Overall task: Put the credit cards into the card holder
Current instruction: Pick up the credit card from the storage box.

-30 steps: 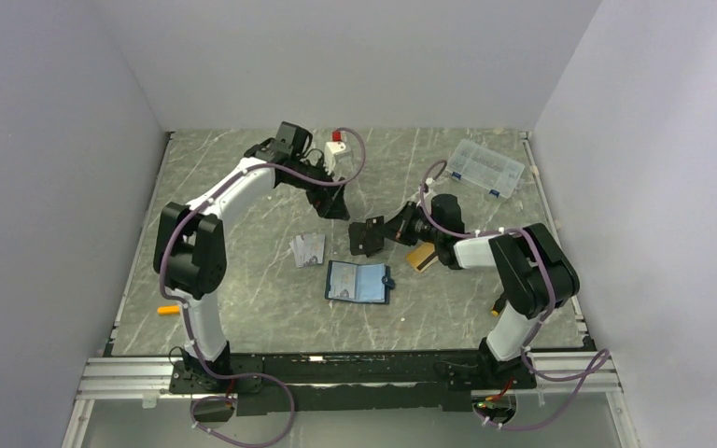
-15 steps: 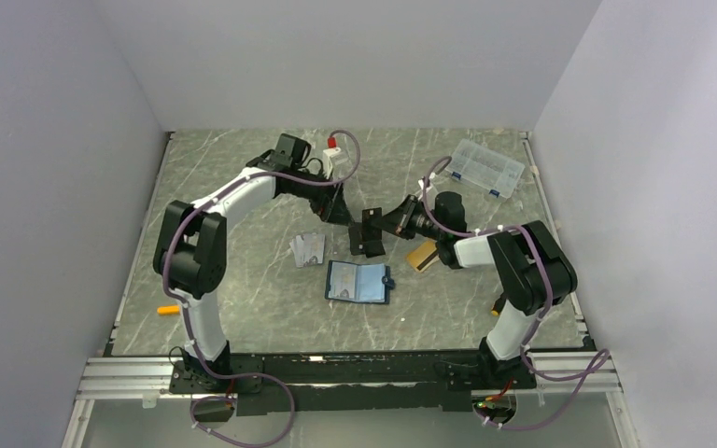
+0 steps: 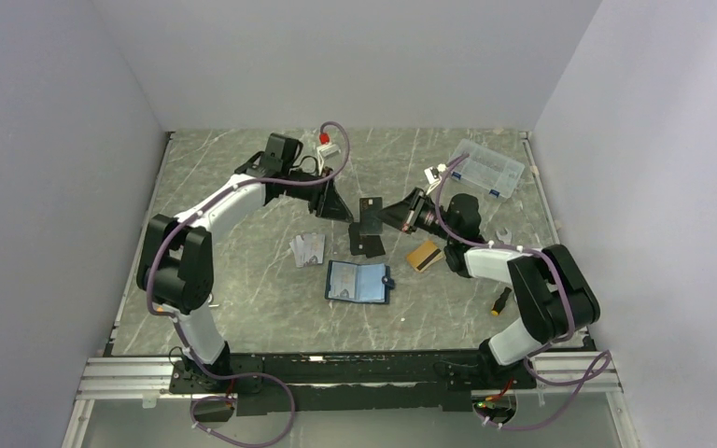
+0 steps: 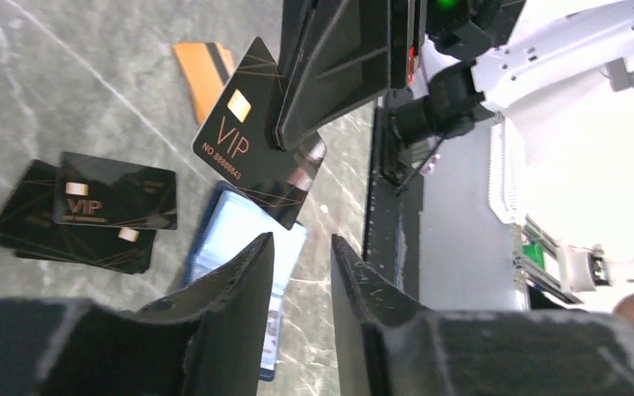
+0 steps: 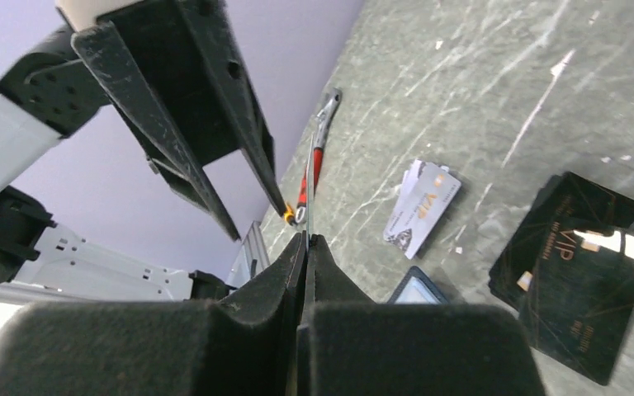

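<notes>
My right gripper (image 3: pixel 387 217) is shut on a black VIP card (image 3: pixel 371 209), held tilted above the table; its chip face shows in the left wrist view (image 4: pixel 252 153). My left gripper (image 3: pixel 341 211) hangs just left of that card, its jaws a narrow gap apart with nothing between them (image 4: pixel 301 241). The navy card holder (image 3: pixel 358 281) lies open, pale blue inside. Three silver credit cards (image 3: pixel 307 248) lie to its upper left and the orange credit card (image 3: pixel 423 255) to its upper right. In the right wrist view the held card shows edge-on above my shut fingertips (image 5: pixel 306 241).
A stack of black VIP cards (image 3: pixel 366 245) lies under the held card. A clear plastic box (image 3: pixel 487 168) sits at the back right, an orange marker (image 3: pixel 168 309) at the near left, a small tool (image 3: pixel 501 301) by the right arm. Grey walls enclose the table.
The left jaws have closed from wide to a narrow gap and the left gripper rose a little. The right gripper rose and moved farther back with the black card.
</notes>
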Controlling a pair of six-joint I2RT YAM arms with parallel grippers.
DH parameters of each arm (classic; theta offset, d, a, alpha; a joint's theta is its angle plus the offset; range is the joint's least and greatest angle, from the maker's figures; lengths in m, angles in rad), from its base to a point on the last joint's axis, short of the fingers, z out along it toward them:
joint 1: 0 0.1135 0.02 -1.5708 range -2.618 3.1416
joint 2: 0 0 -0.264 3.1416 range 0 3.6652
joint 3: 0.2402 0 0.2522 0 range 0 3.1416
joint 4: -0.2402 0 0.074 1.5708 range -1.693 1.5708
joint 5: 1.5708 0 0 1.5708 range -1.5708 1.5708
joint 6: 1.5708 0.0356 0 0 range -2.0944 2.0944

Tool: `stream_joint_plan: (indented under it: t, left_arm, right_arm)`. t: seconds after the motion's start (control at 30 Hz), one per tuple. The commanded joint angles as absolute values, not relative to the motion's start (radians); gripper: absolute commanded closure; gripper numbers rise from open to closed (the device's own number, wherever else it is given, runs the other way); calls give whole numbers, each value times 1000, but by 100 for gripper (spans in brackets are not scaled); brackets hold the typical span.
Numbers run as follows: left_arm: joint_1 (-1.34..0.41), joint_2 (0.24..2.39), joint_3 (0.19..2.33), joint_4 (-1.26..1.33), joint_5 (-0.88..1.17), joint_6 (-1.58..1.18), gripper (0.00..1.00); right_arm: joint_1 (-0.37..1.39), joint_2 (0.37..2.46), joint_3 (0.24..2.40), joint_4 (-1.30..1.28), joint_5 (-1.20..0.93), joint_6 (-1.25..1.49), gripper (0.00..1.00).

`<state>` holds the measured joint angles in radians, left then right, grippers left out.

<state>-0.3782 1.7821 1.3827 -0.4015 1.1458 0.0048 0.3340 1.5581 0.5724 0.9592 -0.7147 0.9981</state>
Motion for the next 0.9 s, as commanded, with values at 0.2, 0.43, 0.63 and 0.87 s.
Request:
stream_joint_plan:
  t: [0.2, 0.43, 0.63, 0.87]
  left_arm:
    - [-387, 1719, 1285, -181, 1342, -167, 1]
    - [-390, 1715, 1244, -21, 1373, -329, 16]
    - [-396, 1721, 1229, 91, 1414, -447, 57]
    - [-397, 1713, 1209, 190, 1435, -527, 69]
  right_arm:
    - [373, 1480, 610, 1024, -725, 1007, 100]
    - [384, 1486, 619, 1025, -718, 1008, 100]
    - [395, 1504, 647, 1039, -712, 1013, 100]
    - [412, 1504, 651, 1045, -711, 1013, 100]
